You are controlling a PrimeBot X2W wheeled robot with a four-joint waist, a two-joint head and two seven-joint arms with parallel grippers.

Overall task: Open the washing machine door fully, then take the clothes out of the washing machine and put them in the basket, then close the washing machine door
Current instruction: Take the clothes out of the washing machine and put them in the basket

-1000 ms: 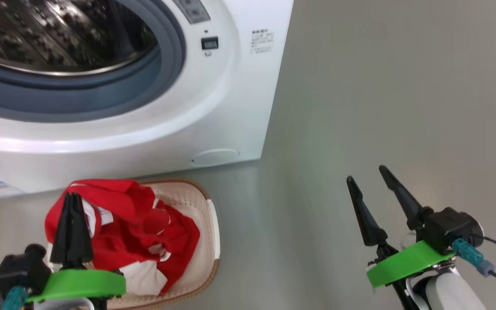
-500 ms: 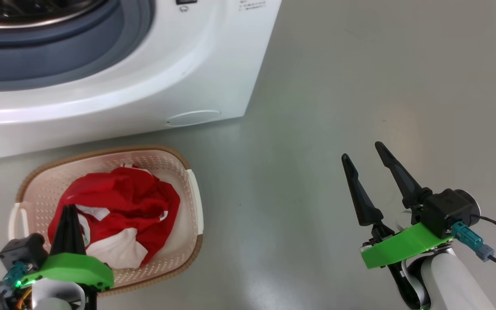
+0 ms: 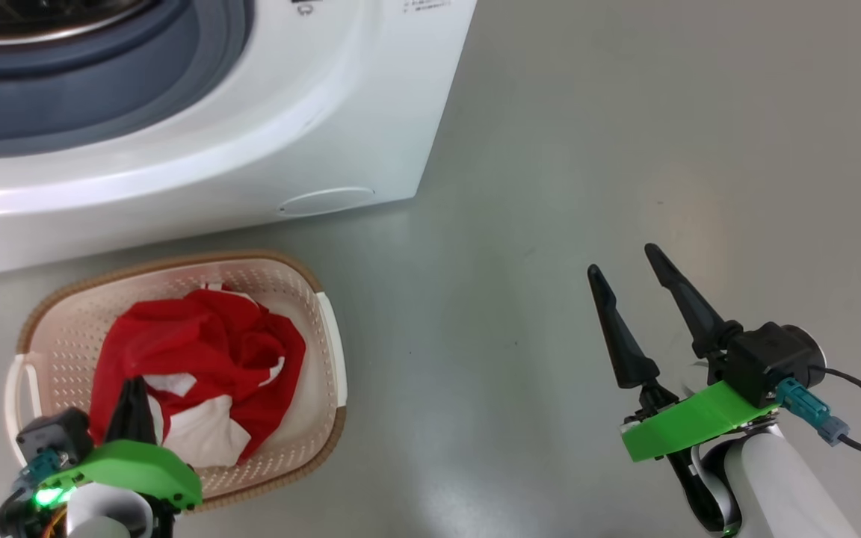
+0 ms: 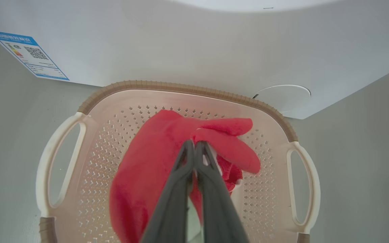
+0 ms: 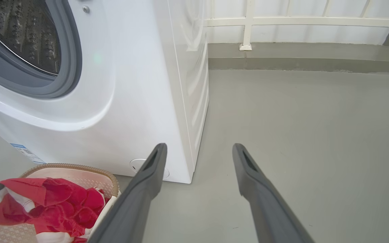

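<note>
Since the clothes [image 3: 206, 344] lie heaped in the basket [image 3: 176, 261] before the washer [image 3: 288, 134], the head view suggests letting go low and central; the heap's long axis slants toward the left end effector [image 3: 134, 385]. Left wrist view: it clamps a red fold. Right wrist view: right end effector [image 5: 199, 146] apart, empty.

Open floor [image 3: 587, 149] right of washing machine [image 3: 326, 112]; basket [image 3: 64, 336] w/ clothes [image 3: 199, 336] sits just in front.
</note>
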